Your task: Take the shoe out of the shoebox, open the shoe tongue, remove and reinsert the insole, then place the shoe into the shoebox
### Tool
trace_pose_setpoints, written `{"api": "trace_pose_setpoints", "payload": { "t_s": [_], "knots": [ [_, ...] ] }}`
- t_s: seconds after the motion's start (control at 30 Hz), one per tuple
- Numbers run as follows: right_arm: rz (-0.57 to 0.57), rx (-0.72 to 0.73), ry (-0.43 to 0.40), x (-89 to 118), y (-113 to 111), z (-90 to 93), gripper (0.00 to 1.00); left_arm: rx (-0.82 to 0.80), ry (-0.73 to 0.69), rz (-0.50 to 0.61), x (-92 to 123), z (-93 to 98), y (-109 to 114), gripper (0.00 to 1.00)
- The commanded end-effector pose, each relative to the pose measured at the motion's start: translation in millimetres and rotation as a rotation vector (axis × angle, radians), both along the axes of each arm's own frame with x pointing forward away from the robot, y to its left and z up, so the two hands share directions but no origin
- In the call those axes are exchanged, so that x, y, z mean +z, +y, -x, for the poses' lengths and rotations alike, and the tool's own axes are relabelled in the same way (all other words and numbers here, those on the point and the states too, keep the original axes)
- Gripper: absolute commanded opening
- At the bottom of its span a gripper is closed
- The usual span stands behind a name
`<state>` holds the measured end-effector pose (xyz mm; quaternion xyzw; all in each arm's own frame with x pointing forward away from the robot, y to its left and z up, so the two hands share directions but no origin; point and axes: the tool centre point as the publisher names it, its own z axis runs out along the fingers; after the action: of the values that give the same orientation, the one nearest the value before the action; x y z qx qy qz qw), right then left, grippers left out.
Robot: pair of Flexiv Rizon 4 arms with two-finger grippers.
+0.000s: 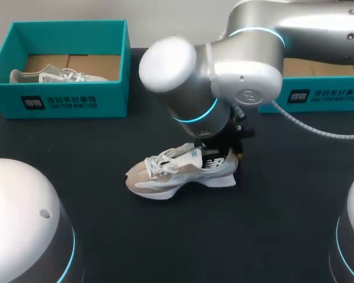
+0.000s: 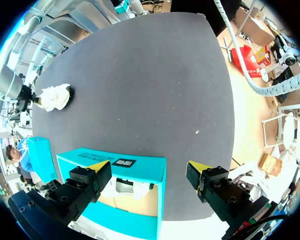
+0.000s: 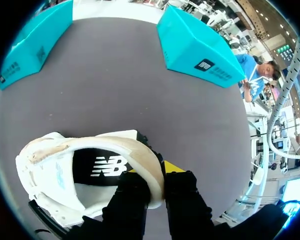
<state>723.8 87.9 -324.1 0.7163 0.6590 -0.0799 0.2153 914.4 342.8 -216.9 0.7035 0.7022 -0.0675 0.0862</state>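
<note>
My right gripper is pinched closed on the heel collar of the shoe, one finger inside, one outside. The shoe hangs sole-down a little above the table, toe toward nine o'clock. Only soft rim is held, so I judge it could slip or swing. At ten o'clock from it sits a shoebox holding a second shoe. My left gripper hangs before that box, fingers wide apart, empty.
</note>
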Motion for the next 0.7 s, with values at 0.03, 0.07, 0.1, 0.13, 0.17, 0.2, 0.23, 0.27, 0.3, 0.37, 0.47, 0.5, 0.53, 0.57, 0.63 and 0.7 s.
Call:
{"api": "trace_pose_setpoints", "payload": {
  "t_s": [0.03, 0.07, 0.1, 0.13, 0.17, 0.2, 0.23, 0.27, 0.3, 0.37, 0.47, 0.5, 0.53, 0.57, 0.63, 0.7],
  "knots": [
    [-0.005, -0.049, -0.030, -14.6, 7.1, 3.8, 0.00, 0.000, 0.000, -0.002, 0.7, 0.5, 0.2, 1.00],
    [-0.004, -0.050, -0.031, -16.5, 7.1, 3.2, 0.00, 0.000, 0.000, -0.002, 0.7, 0.5, 0.2, 1.00],
    [0.003, -0.056, -0.035, -18.0, 6.6, 2.9, 0.00, 0.000, 0.000, -0.002, 0.7, 0.5, 0.2, 1.00],
    [-0.005, -0.062, -0.033, -19.8, 6.0, 2.7, 0.00, 0.000, 0.000, -0.002, 0.7, 0.5, 0.2, 1.00],
    [0.003, -0.078, -0.039, -21.0, 5.4, 2.9, 0.00, 0.000, 0.000, -0.002, 0.7, 0.5, 0.2, 1.00],
    [0.005, -0.089, -0.040, -21.5, 5.1, 3.2, 0.00, 0.000, 0.000, -0.002, 0.7, 0.5, 0.2, 1.00],
    [-0.002, -0.098, -0.041, -22.3, 4.6, 3.8, 0.00, 0.000, 0.000, -0.002, 0.7, 0.5, 0.2, 1.00],
    [-0.007, -0.109, -0.040, -24.3, 2.9, 4.5, 0.00, 0.000, 0.000, -0.002, 0.7, 0.5, 0.2, 1.00],
    [-0.013, -0.120, -0.041, -25.4, 2.1, 5.2, 0.00, 0.000, 0.000, -0.002, 0.7, 0.5, 0.2, 1.00],
    [-0.015, -0.124, -0.038, -26.8, 1.1, 6.0, 0.00, 0.000, 0.000, -0.002, 0.7, 0.5, 0.2, 1.00],
    [-0.030, -0.138, -0.037, -28.9, 0.8, 6.8, 0.00, 0.000, 0.000, -0.002, 0.7, 0.5, 0.2, 1.00],
    [-0.019, -0.137, -0.036, -29.4, 0.9, 6.8, 0.00, 0.000, 0.000, -0.002, 0.7, 0.5, 0.2, 1.00],
    [-0.023, -0.136, -0.033, -29.9, 1.0, 7.0, 0.00, 0.000, 0.000, -0.002, 0.7, 0.5, 0.2, 1.00],
    [-0.024, -0.137, -0.032, -30.1, 1.1, 7.0, 0.13, 0.000, 0.000, -0.002, 0.7, 0.5, 0.2, 1.00],
    [-0.026, -0.152, -0.029, -28.7, 0.7, 8.8, 0.83, 0.000, 0.000, -0.002, 0.7, 0.5, 0.2, 1.00],
    [-0.017, -0.171, -0.041, -22.8, -1.1, 11.4, 1.00, 0.000, 0.000, -0.002, 0.7, 0.5, 0.2, 1.00]
  ]
}}
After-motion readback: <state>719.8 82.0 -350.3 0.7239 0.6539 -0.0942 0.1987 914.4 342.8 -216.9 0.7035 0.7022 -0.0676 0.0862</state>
